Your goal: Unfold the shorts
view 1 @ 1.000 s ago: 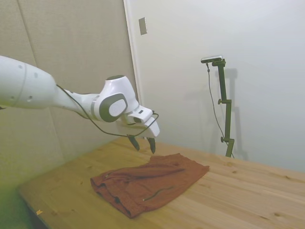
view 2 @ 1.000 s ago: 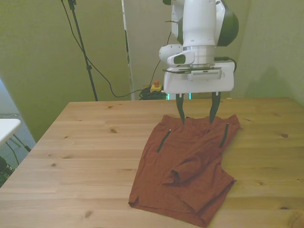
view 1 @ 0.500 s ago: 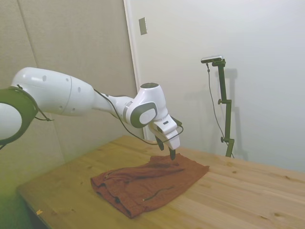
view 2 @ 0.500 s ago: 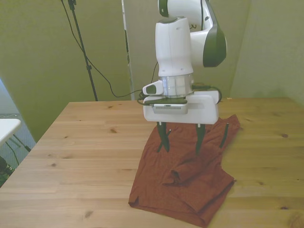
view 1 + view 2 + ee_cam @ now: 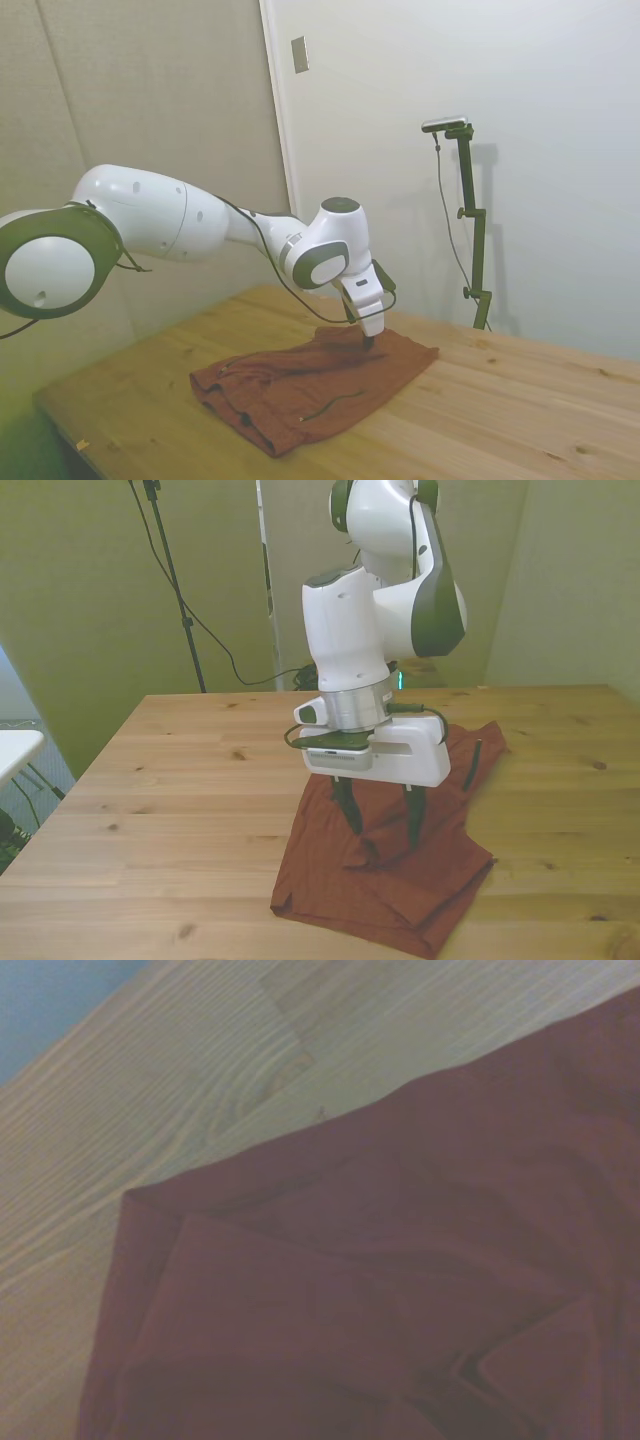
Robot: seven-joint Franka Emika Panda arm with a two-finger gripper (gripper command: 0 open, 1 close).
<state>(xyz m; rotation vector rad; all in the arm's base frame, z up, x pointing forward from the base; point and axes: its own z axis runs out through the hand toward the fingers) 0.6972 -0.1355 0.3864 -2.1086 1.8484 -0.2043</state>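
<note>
My gripper [image 5: 379, 825] hangs low over the shorts [image 5: 385, 865], fingers spread wide and pointing down, their tips at a raised fold near the middle of the cloth. I cannot tell if the tips touch it. The shorts lie crumpled on the wooden table [image 5: 180, 810], toward the front view's right, rust-red with dark zip lines near the far edge. From my wrist I see folded red cloth [image 5: 380, 1280] against pale wood grain [image 5: 180, 1110]

Rust-red shorts [image 5: 400, 880] with dark zip lines. Pale grained wooden table [image 5: 180, 810]. White arm [image 5: 360, 640], dark fingers [image 5: 348, 810].
</note>
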